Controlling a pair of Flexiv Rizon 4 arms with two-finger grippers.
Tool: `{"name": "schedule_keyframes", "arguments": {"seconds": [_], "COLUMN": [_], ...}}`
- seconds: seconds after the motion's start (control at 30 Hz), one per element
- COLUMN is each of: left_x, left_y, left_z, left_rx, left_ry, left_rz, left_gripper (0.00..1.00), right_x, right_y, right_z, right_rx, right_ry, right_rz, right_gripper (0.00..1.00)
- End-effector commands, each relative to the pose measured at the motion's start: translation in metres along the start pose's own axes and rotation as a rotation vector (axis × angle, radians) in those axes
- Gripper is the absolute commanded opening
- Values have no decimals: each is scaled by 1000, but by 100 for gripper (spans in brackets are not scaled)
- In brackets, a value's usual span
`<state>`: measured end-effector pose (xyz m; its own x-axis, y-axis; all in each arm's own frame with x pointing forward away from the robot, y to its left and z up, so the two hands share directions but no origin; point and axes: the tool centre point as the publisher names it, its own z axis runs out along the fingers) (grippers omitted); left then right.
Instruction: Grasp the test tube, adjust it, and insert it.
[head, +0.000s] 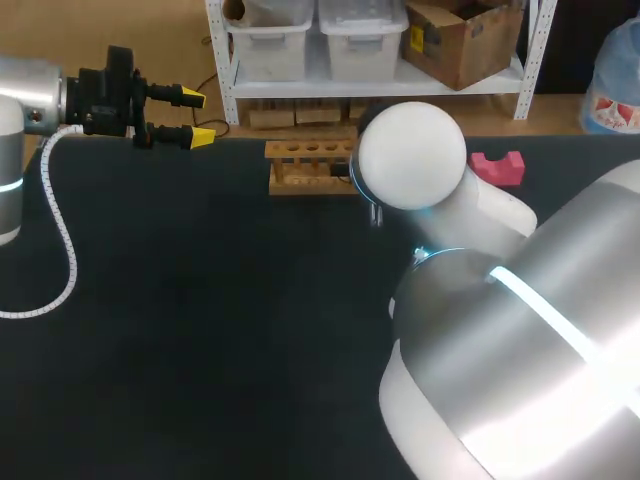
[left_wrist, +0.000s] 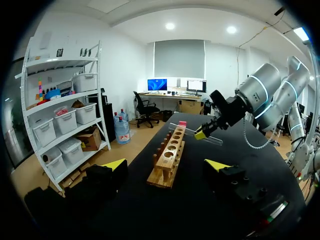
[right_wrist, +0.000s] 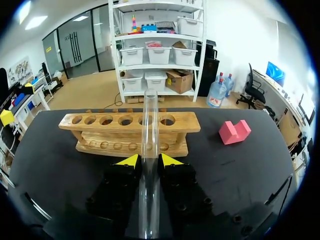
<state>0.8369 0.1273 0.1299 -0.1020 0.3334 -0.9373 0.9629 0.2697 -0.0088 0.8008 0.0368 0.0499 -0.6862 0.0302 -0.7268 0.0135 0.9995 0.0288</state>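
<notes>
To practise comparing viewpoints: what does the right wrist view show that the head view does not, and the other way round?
Only the right wrist view: the right tool shut on the test tube, aimed toward the holes of the wooden rack. Only the head view: the left arm and its white coiled cable. Both: the left tool's open fingers, the rack, its right end hidden overhead by the right arm, and the pink block.

The rack (right_wrist: 130, 131) is pale tan wood. In front of the rack, the test tube (right_wrist: 149, 142) is clear glass, and the right gripper (right_wrist: 149, 161) has bright yellow tips. Beside the rack, a block (right_wrist: 235, 131) is pink. The table (right_wrist: 250, 172) under the rack is plain black.
</notes>
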Motion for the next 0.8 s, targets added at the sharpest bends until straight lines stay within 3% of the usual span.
{"name": "schedule_keyframes", "arguments": {"seconds": [0.03, 0.8], "left_x": [1, 1], "left_y": [-2, -2], "left_z": [0, 0], "left_rx": [-5, -5], "left_ry": [-2, -2], "left_rz": [2, 2], "left_gripper": [100, 100], "right_x": [-1, 9], "right_y": [0, 0], "right_z": [2, 14], "right_rx": [-4, -44], "right_ry": [12, 116], "right_rz": [-3, -19], "right_gripper": [0, 0]}}
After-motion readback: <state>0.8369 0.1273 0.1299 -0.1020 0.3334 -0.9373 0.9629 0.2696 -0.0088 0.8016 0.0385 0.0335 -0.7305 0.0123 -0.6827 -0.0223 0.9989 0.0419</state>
